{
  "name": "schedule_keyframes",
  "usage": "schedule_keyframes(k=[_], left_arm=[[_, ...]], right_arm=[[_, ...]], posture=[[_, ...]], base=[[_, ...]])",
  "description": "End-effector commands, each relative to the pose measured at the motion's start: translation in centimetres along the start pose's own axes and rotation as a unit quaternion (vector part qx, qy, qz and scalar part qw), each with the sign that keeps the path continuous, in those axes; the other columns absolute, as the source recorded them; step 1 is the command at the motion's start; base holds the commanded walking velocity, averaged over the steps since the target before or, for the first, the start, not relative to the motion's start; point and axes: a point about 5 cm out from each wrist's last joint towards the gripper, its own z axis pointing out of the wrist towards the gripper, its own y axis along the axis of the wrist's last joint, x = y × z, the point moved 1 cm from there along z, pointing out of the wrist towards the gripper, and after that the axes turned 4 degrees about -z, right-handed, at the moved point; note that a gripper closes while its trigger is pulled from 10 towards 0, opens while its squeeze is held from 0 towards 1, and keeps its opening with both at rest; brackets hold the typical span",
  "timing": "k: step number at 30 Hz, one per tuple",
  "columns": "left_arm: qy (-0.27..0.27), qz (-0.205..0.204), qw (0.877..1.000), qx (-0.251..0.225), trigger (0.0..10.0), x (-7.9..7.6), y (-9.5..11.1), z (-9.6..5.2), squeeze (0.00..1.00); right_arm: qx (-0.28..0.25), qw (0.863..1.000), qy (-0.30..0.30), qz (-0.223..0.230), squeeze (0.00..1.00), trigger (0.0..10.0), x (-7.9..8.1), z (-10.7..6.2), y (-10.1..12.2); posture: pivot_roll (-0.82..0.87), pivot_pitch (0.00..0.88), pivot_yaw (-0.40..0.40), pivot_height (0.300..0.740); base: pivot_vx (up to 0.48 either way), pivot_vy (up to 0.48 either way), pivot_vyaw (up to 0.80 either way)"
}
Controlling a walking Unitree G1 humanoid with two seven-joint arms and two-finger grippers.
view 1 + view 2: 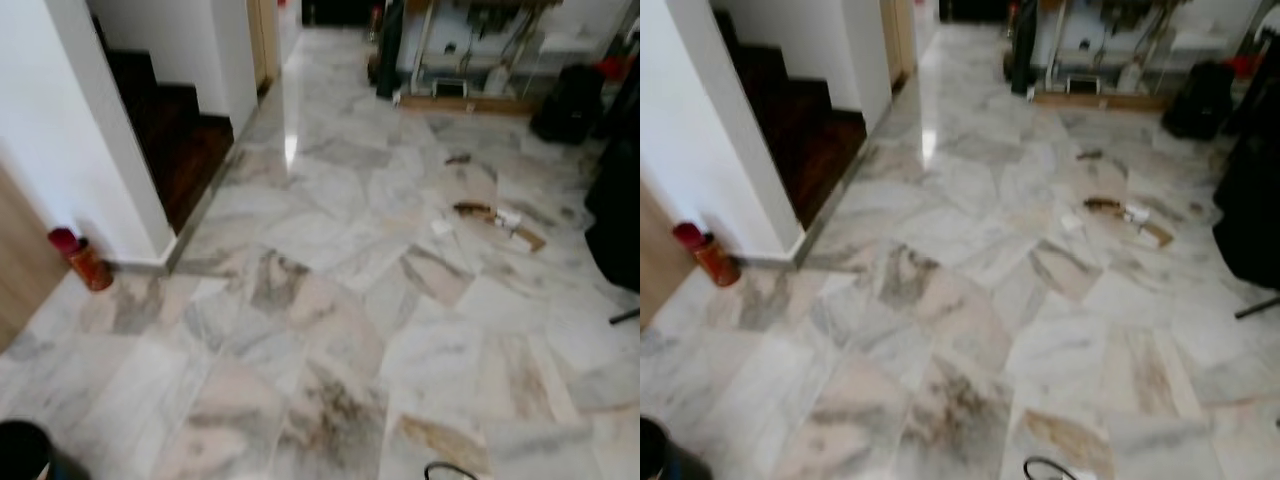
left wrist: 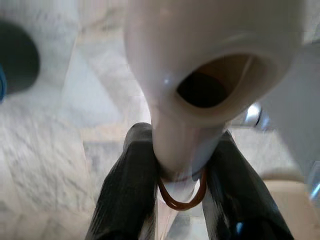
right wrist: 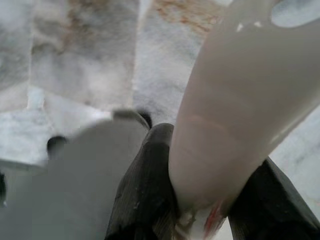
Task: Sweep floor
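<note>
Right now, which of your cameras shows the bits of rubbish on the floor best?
The left eye view: the litter lies far right on the marble floor, blurred but distinct. The right eye view shows it likewise. In both wrist views I can make out none.

The left gripper (image 2: 182,170) has its two black fingers (image 2: 127,190) pressed on both sides of a white handle (image 2: 200,100). The right gripper (image 3: 210,185) is also closed, its fingers (image 3: 147,185) clamping a white handle (image 3: 240,110) above the floor.

Floor scraps (image 1: 490,215) blurred; handle (image 2: 200,75) cropped.
</note>
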Motion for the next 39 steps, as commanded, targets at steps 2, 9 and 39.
schedule_keyframes(k=[2, 9, 39], left_arm=[[-0.023, -0.112, 0.988, -0.103, 10.0, -0.3, 5.8, 0.3, 0.0], [-0.029, -0.11, 0.988, -0.102, 10.0, -1.6, 6.0, 0.5, 0.0], [-0.029, -0.104, 0.988, -0.112, 10.0, -0.4, 6.1, 0.3, 0.0]], right_arm=[[-0.085, 0.99, 0.108, -0.027, 0.0, 10.0, 2.2, 0.3, 5.4], [-0.085, 0.99, 0.108, -0.027, 0.0, 10.0, 2.5, 0.3, 5.5], [-0.083, 0.993, 0.082, -0.017, 0.0, 10.0, 0.3, 0.3, 5.3]], posture=[[0.1, 0.082, -0.009, 0.74], [0.09, 0.07, -0.011, 0.74], [0.11, 0.008, -0.011, 0.74]], base=[[0.364, 0.0, 0.0], [0.365, 0.0, 0.0], [0.366, 0.0, 0.0]])
